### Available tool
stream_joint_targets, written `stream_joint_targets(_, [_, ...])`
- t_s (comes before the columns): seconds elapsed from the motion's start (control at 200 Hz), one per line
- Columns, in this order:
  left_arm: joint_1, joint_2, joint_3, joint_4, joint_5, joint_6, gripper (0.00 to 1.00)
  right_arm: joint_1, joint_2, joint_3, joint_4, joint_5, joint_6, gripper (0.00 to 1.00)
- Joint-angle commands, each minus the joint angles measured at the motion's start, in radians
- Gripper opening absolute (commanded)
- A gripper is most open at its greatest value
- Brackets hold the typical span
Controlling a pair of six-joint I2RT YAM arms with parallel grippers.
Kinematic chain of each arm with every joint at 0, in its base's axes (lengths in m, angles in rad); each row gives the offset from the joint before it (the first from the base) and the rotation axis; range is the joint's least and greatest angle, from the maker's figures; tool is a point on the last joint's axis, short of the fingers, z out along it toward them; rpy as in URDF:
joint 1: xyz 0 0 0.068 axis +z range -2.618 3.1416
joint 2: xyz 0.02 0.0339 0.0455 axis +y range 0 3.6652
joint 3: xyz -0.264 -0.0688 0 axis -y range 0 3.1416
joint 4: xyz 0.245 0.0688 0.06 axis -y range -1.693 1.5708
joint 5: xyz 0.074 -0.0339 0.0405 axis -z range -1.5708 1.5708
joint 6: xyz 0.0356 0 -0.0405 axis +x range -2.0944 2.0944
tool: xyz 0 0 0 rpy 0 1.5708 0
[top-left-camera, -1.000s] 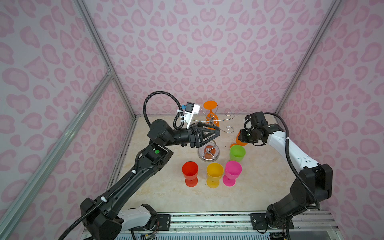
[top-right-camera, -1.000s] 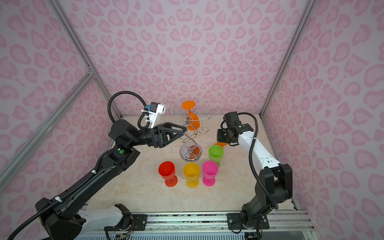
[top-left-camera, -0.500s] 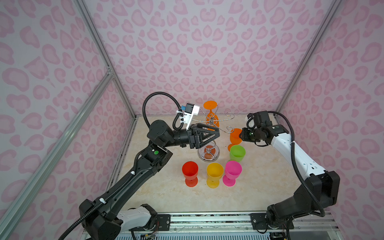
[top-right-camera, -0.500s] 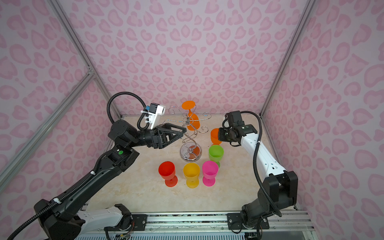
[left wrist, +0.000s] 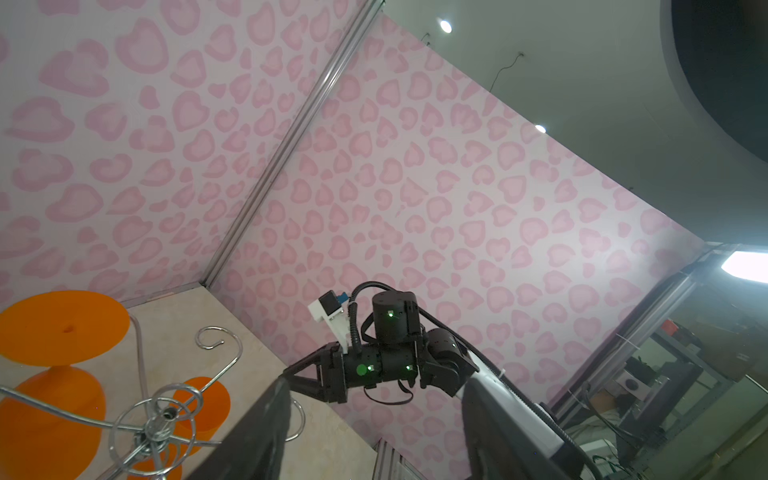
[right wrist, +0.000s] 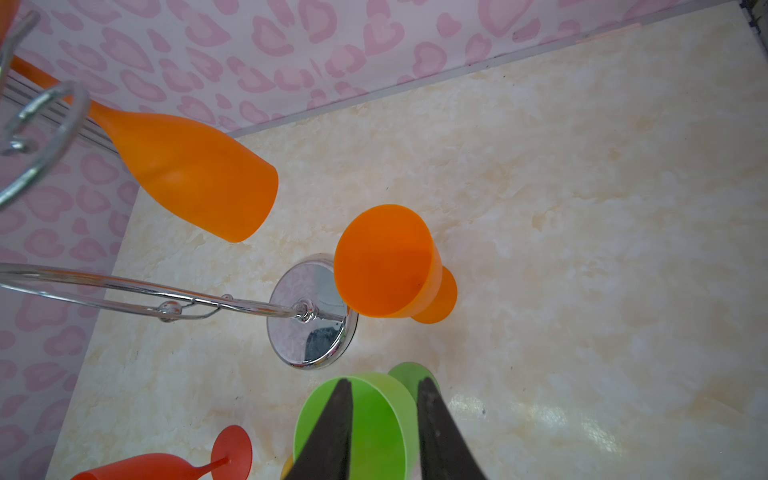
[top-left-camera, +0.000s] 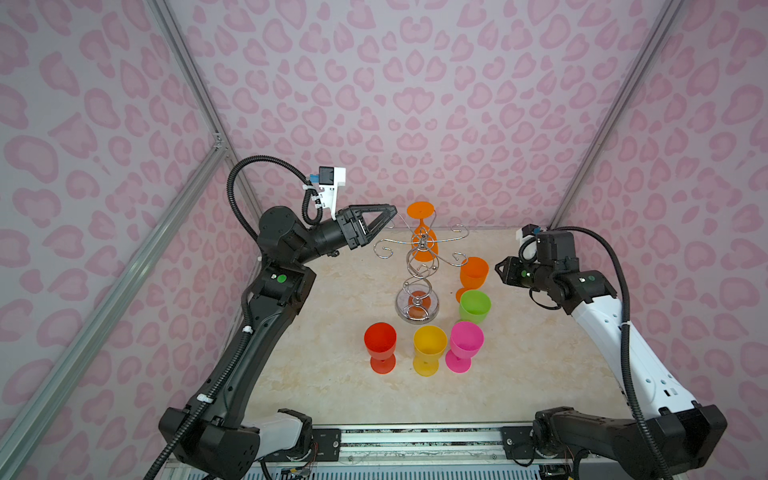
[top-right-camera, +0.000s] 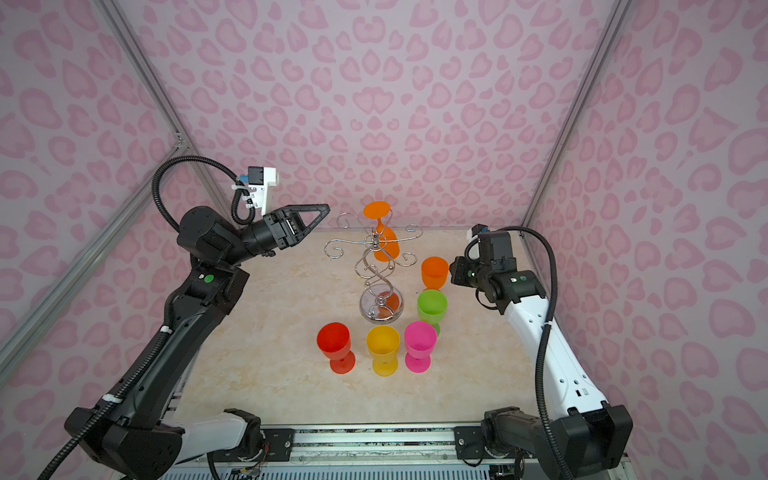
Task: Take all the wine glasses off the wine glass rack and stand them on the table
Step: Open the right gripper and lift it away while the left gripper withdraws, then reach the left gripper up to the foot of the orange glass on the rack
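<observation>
The chrome wine glass rack [top-left-camera: 419,270] [top-right-camera: 376,270] stands mid-table. One orange wine glass [top-left-camera: 424,249] [top-right-camera: 387,246] hangs upside down from a back arm, its foot [left wrist: 62,328] uppermost. My left gripper [top-left-camera: 390,212] [top-right-camera: 326,208] hovers open and empty just left of the rack's upper arms; in the left wrist view its fingers [left wrist: 266,428] stand wide apart. My right gripper [top-left-camera: 498,270] [top-right-camera: 453,270] is open and empty, a little to the right of a second orange glass [top-left-camera: 473,272] [right wrist: 386,262] standing upright on the table.
Red [top-left-camera: 380,345], yellow [top-left-camera: 428,347], pink [top-left-camera: 465,343] and green [top-left-camera: 475,305] glasses stand upright in front of and to the right of the rack's round base [right wrist: 309,320]. Pink-patterned walls close in the back and both sides.
My right gripper has drawn back to the right, away from the upright orange glass, which stays standing behind the green one. The left arm has moved left and up a little.
</observation>
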Motion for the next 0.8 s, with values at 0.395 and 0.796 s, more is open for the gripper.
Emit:
stream_joint_targets(0.395, [0.145,0.547,0.403,-0.125,0.108,-0.024,0.66,-0.095,-0.165,-0.062,0.057,-0.07,0.038,0.3])
stream_joint_targets(0.796, [0.154,0.954,0.837,-0.119,0.281,-0.122,0.63,-0.154,-0.203,-0.105,0.02,-0.108,0.031,0.3])
